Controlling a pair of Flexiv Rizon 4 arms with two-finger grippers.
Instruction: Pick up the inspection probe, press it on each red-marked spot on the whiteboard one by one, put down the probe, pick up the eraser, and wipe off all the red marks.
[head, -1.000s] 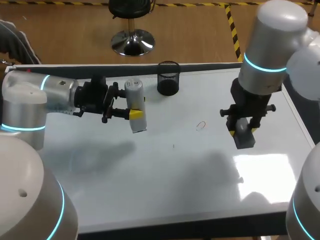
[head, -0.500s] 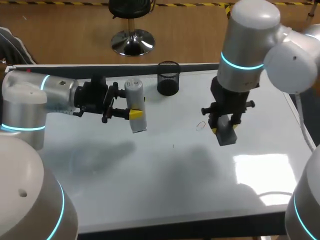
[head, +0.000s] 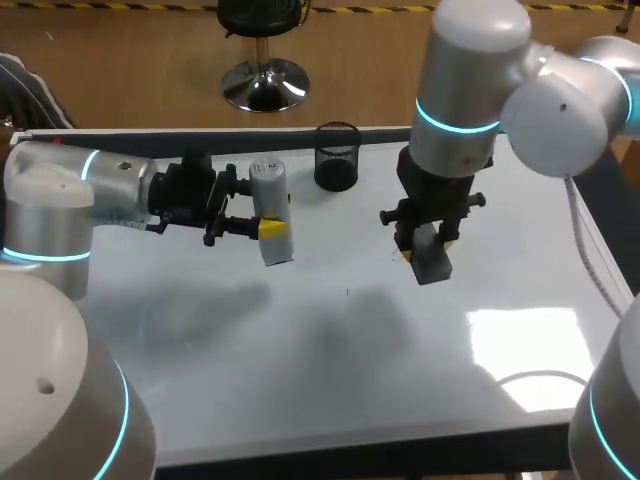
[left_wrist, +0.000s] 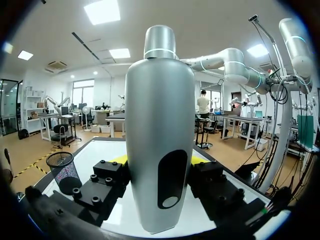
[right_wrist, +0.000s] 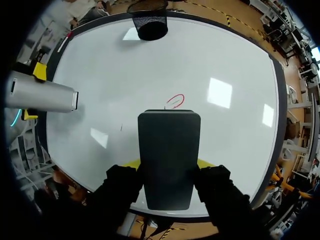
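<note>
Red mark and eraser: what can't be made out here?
Right wrist view: the eraser hides the whiteboard under it, so contact, or more of the red mark just ahead, cannot be told.
Head view: the right end effector and eraser hide the red mark.
Head view: dark speck, too small to identify.

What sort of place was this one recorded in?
Likely a robotics lab test bench. At a whiteboard tabletop, the left arm holds a probe and the right arm holds an eraser near a red mark.
</note>
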